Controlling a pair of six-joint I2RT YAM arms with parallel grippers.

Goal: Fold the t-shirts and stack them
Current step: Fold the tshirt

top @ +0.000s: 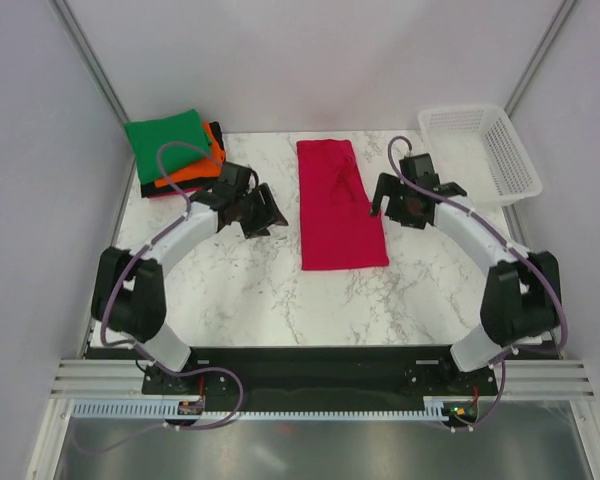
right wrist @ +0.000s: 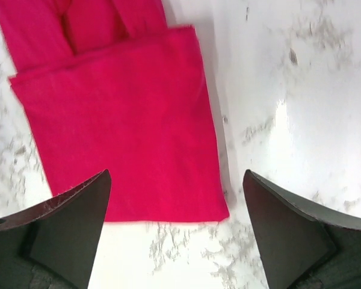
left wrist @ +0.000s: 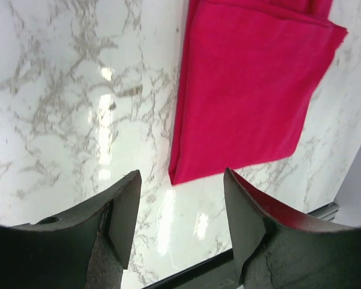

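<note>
Upper left, a green tee [top: 168, 137] hides most of an orange tee [top: 206, 165] and a black tee [top: 152, 190]. The left end effector [left wrist: 182, 176] gapes empty beside the centre's folded crimson-pink shirt [top: 338, 205], cropped in wrist views. The right end effector [right wrist: 175, 174] is likewise wide and empty.

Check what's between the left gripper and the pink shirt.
Nothing: only bare marble table between the left gripper and the pink shirt, clearest in the top view.
</note>
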